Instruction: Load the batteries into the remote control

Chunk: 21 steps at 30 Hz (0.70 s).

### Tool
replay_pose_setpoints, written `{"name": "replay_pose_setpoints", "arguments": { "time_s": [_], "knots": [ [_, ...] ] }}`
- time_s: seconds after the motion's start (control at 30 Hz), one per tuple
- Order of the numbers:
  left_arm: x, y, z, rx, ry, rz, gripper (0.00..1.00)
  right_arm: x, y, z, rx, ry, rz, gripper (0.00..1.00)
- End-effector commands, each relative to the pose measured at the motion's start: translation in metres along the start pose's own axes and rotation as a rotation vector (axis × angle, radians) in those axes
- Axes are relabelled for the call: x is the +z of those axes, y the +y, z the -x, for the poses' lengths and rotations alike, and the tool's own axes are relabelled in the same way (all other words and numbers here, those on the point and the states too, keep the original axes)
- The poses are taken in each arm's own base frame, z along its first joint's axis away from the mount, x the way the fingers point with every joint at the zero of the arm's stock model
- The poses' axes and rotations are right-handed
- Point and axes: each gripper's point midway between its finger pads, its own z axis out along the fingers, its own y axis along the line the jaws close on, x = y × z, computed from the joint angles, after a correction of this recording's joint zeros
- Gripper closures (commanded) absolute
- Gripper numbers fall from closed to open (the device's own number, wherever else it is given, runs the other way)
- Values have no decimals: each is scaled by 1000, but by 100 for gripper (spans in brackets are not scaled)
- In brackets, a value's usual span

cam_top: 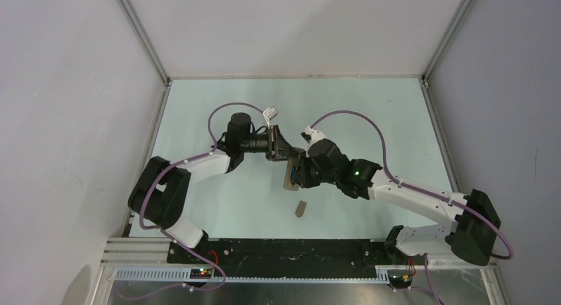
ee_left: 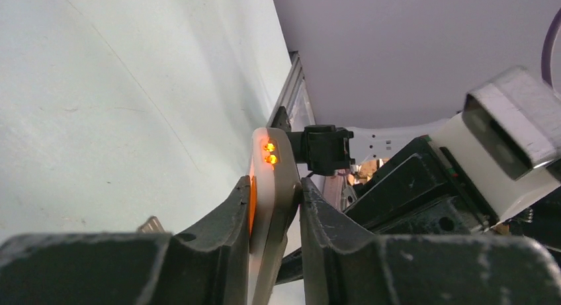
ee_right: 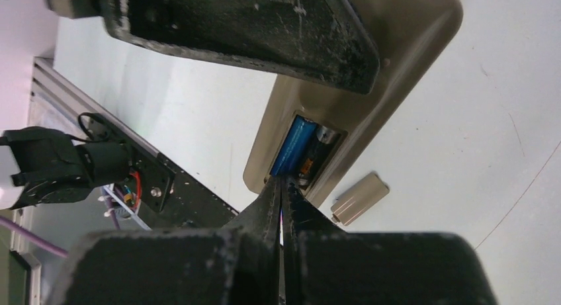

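Note:
My left gripper (ee_left: 274,209) is shut on the remote control (ee_left: 270,179), which shows edge-on between the jaws with two orange lights on it. From above, the remote control (cam_top: 289,179) hangs between the two grippers over the table. In the right wrist view its beige back (ee_right: 403,67) faces me with the battery bay uncovered. A blue battery (ee_right: 293,146) lies in the bay, and a darker battery (ee_right: 316,153) lies beside it, partly hidden. My right gripper (ee_right: 281,184) is shut, with its tips at the near end of the blue battery.
The small beige cover piece (ee_right: 358,198) lies flat on the table, just beside the remote; from above the cover piece (cam_top: 301,208) sits toward the arm bases. The table's metal frame (cam_top: 162,100) and walls enclose the pale work surface.

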Motion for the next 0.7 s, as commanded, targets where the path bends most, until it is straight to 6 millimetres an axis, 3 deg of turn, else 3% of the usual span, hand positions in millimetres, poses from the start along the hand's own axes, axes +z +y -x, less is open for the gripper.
{"name": "replay_pose_setpoints", "arguments": {
  "time_s": [0.0,0.13,0.33,0.5,0.67],
  "knots": [
    [-9,-62,-22,20,102,-146,100,-25,21,31,-18,-130,76,97],
    [-10,-68,-18,38,81,-150,100,-71,38,49,-25,-250,150,90],
    [-16,-82,-16,89,55,-168,100,-109,8,59,161,-362,44,82],
    [-27,-97,-20,175,10,-184,100,-114,-22,46,232,-345,-81,78],
    [-43,-109,-27,273,-60,-187,100,-99,-46,20,260,-242,-201,62]
  ]
}}
